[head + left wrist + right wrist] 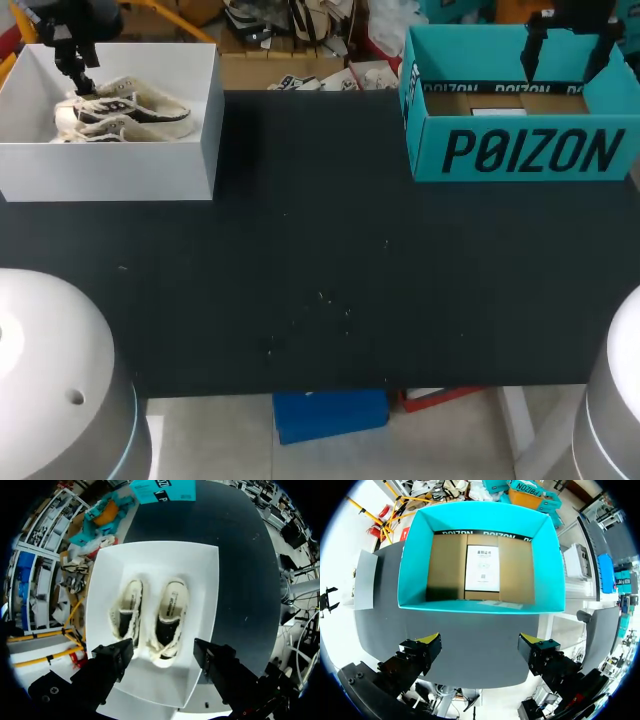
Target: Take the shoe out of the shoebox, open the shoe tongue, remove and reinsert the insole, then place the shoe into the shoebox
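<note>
The table (320,290) is matt black. The white box (110,170), upper left, is smooth matt card; its shoes (125,110) look like cloth. The teal box (520,150), upper right, shows brown cardboard inside.

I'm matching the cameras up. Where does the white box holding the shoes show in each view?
Head view: white box at the table's far left corner, under the left hand.
Left wrist view: straight ahead of that hand, two shoes inside.
Right wrist view: at the far left edge, only its side wall, shoes hidden.
Shared landmark: the teal box, far right in the head view, beyond the white box from the left wrist, ahead of the right hand.
</note>
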